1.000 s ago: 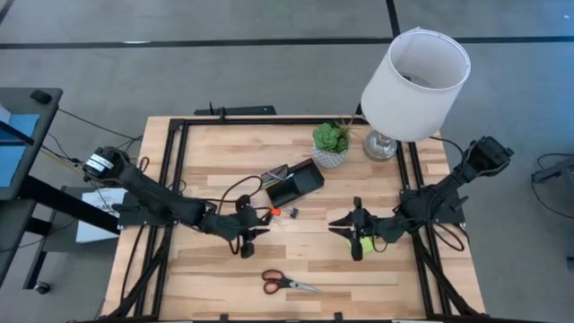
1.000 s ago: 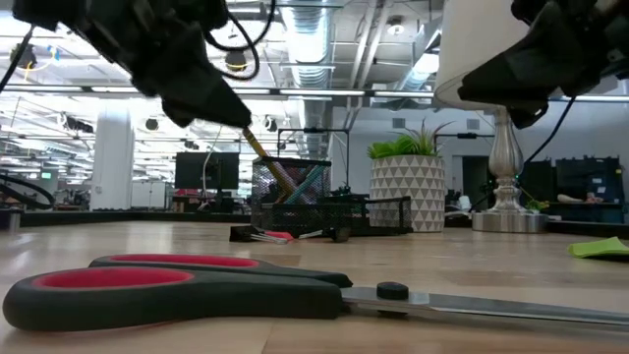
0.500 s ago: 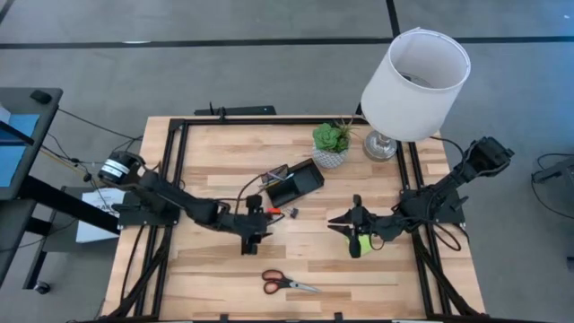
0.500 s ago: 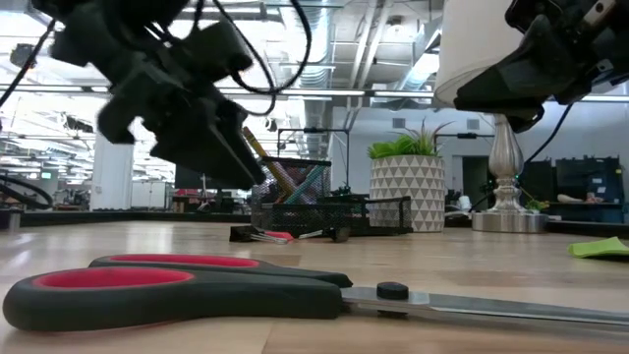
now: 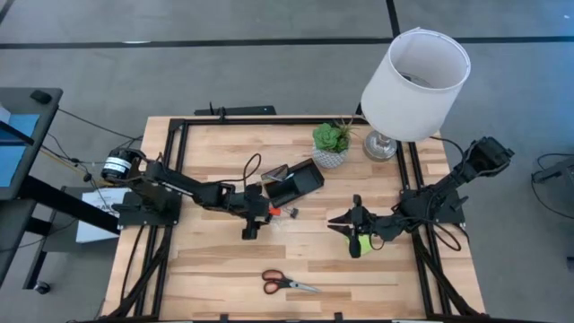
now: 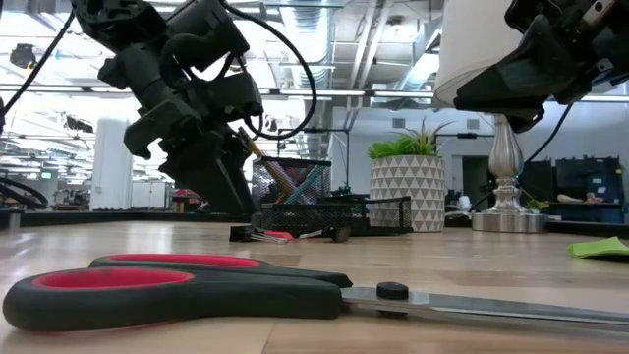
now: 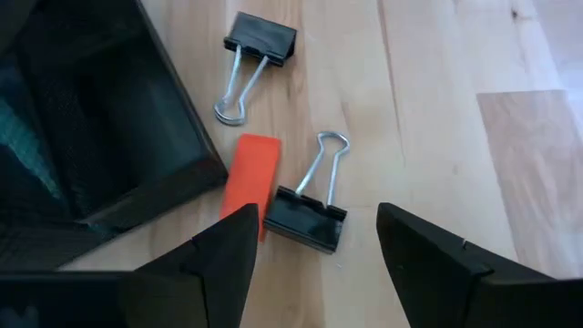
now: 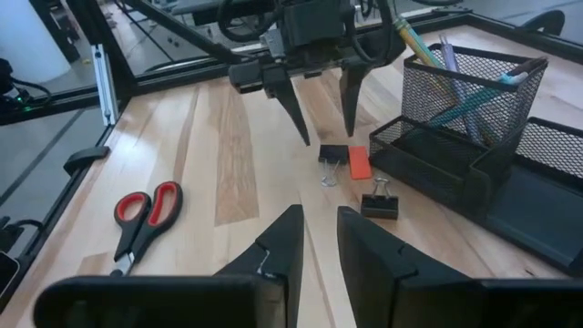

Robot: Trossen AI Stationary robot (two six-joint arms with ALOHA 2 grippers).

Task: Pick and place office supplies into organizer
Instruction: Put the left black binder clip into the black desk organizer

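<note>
Nearest, the red-handled scissors (image 5: 287, 283) lie flat at the table's front edge, touched by neither arm. Farther in, the right gripper (image 5: 357, 235) hangs well above the lime-green sticky-note pad (image 5: 365, 244), its fingers drawn close with only a narrow slit between them; they do not touch the pad. To the left at about the same depth, the left gripper (image 7: 314, 248) points down with its fingers spread wide apart, poised over a black binder clip (image 7: 308, 217) that lies against a small orange block (image 7: 250, 179); a second binder clip (image 7: 258, 46) sits just beyond them. Nothing is between those fingers. Behind this cluster stands the black mesh organizer (image 5: 294, 182), pens (image 8: 460, 91) upright in its cup section. At the back are a potted plant (image 5: 331, 143) and a white-shaded lamp (image 5: 414, 72).
</note>
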